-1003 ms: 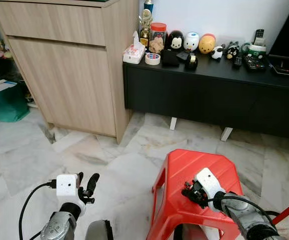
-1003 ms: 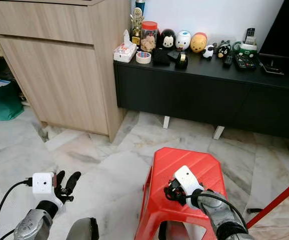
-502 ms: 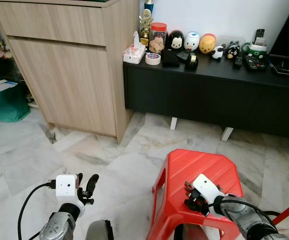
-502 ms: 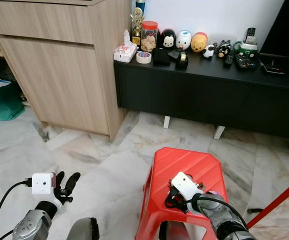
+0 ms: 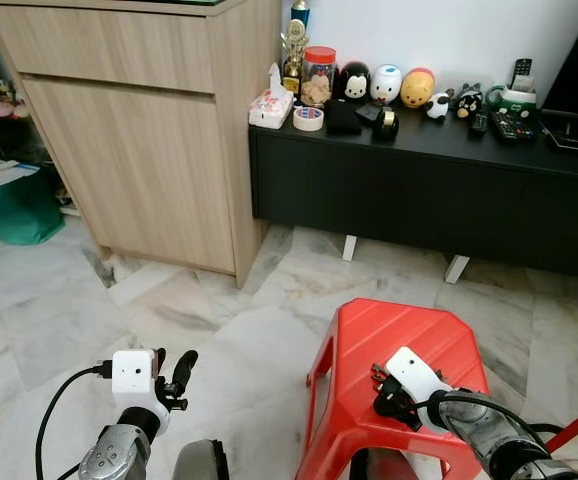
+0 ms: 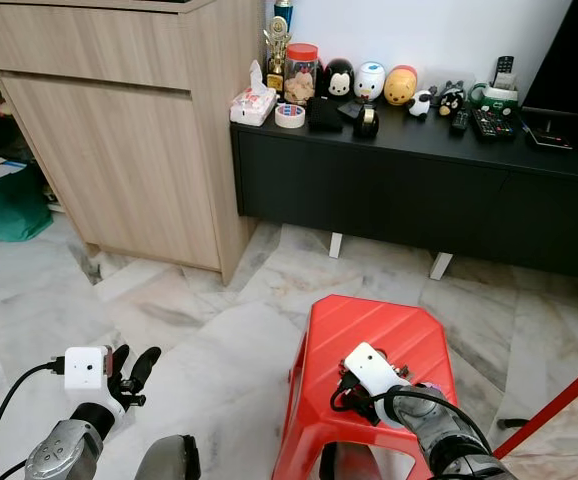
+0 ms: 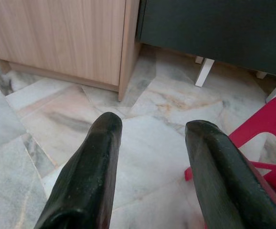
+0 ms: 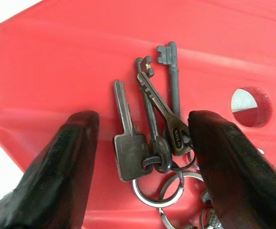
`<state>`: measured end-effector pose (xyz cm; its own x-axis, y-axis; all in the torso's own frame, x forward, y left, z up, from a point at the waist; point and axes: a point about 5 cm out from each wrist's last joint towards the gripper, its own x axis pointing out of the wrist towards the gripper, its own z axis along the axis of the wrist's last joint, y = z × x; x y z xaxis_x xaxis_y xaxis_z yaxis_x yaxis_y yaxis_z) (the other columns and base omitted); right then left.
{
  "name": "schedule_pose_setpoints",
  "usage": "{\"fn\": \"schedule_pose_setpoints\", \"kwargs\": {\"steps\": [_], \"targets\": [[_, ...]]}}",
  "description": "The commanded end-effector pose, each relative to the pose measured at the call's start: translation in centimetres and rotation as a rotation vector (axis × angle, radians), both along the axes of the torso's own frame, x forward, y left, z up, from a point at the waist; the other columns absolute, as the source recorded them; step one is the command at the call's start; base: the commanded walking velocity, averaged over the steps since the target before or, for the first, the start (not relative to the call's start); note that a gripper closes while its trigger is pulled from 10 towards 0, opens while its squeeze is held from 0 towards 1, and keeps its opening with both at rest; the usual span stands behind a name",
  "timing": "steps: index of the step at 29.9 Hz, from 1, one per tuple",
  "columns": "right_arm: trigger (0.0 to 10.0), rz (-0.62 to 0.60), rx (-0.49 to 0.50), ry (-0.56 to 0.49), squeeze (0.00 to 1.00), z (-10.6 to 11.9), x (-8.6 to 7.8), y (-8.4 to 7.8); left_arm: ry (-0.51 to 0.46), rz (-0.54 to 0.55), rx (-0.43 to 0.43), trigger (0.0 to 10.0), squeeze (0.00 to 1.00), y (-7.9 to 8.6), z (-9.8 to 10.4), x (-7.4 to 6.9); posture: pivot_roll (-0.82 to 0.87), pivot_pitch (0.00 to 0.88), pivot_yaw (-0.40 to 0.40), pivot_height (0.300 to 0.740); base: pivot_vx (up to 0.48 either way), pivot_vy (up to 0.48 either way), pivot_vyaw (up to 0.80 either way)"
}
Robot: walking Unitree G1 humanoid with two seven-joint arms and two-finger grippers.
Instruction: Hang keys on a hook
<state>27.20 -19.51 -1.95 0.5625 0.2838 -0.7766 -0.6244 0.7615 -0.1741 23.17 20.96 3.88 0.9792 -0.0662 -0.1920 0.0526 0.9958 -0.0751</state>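
Keys fanned flat on red stool, right gripper spread wide astride; could pinch one blade, skid the bunch off.

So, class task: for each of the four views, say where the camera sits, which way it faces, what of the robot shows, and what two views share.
Left eye view: on the head, facing forward and down at the red stool, black sideboard and wooden cabinet; both arms show.
Right eye view: beside it, same scene.
Left wrist view: along the open left gripper at the marble floor.
Right wrist view: along the open right gripper at the keys lying on the stool.
Shared: both wrist views catch the red stool.
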Motion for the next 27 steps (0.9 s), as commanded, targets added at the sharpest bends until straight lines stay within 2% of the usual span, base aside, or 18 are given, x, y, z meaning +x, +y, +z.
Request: {"fn": "schedule_pose_setpoints", "kwargs": {"steps": [1,27], "targets": [[0.0,-0.035,-0.013,0.009,0.00,0.0,0.0,-0.3,-0.003,-0.018,0.012,10.0,0.00,0.0,0.3,0.1,0.14,0.000,-0.040,0.586,0.000,0.000,0.00],[0.0,-0.084,-0.001,0.049,0.00,-1.1,-0.8,0.5,0.016,-0.020,0.020,10.0,0.00,0.1,0.1,0.2,0.15,0.000,-0.039,0.586,0.000,0.000,0.00]]}}
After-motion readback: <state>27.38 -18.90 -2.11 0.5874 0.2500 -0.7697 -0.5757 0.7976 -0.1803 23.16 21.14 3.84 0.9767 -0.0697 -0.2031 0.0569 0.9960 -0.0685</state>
